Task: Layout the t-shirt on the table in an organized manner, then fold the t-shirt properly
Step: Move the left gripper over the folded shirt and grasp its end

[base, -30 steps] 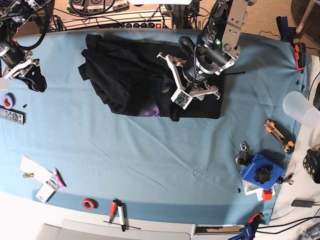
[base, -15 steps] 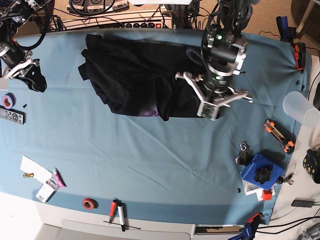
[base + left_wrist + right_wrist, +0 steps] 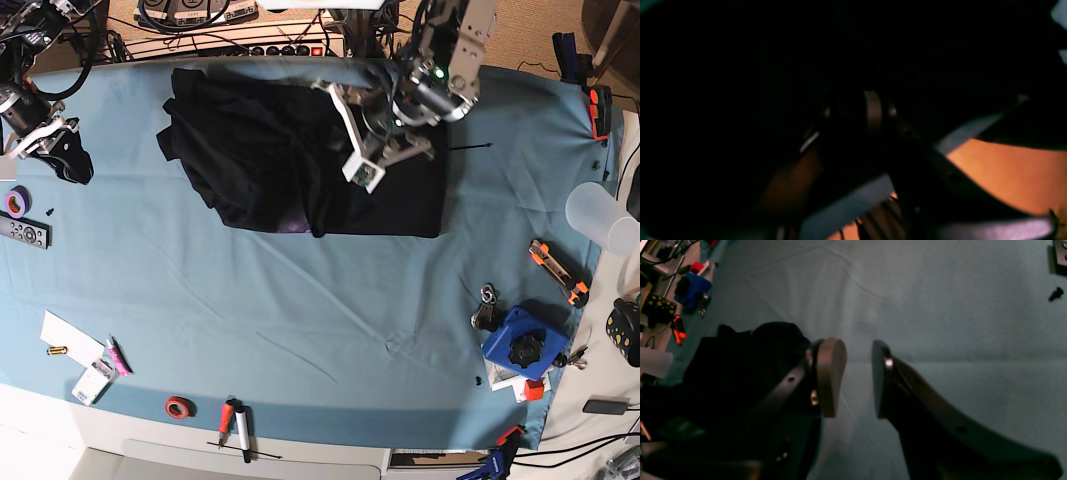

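Where the base view shows the t-shirt (image 3: pixel 270 160), the left wrist view is dark.

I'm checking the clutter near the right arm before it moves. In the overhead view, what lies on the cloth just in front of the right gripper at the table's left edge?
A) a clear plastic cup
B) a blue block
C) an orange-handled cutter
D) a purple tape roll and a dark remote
D: below the right gripper, the purple tape roll and the dark remote lie on the table.
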Controlling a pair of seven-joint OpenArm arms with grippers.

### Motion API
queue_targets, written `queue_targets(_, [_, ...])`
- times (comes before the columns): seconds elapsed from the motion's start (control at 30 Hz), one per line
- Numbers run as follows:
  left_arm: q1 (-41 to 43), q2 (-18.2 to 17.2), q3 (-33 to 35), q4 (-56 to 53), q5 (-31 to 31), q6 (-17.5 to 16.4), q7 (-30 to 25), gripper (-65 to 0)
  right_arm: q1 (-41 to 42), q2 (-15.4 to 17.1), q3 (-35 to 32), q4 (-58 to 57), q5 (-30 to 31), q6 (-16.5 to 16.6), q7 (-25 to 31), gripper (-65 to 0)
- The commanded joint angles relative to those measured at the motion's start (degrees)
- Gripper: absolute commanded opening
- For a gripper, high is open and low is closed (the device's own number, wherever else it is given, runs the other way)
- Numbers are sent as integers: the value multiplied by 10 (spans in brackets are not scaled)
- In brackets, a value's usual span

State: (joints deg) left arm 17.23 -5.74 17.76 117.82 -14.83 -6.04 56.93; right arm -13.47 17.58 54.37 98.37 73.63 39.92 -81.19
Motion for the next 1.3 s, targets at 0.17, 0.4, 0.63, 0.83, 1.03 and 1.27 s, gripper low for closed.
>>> queue_targets(0.17, [9, 3, 77, 11, -4, -3, -12, -528, 3, 13, 4, 10, 21, 1, 12, -474])
queue_targets(0.4, [-6, 11, 98, 60, 82, 14, -13, -528, 3, 28, 5, 10, 40, 1, 12, -474])
queue_targets(0.63, [-12, 11, 98, 42, 236, 94, -25, -528, 3, 42, 4, 10, 76, 1, 12, -474])
queue_targets(0.83, [-11, 11, 102, -19, 203, 96, -20, -528, 3, 42, 5, 10, 76, 1, 12, -474])
queue_targets(1.03, [-14, 11, 158, -38, 158, 46, -19, -528, 1, 42, 4, 10, 71, 1, 12, -387])
queue_targets(1.27, [-40, 11, 181, -2, 197, 80, 3, -528, -11, 38, 4, 10, 59, 1, 12, -293])
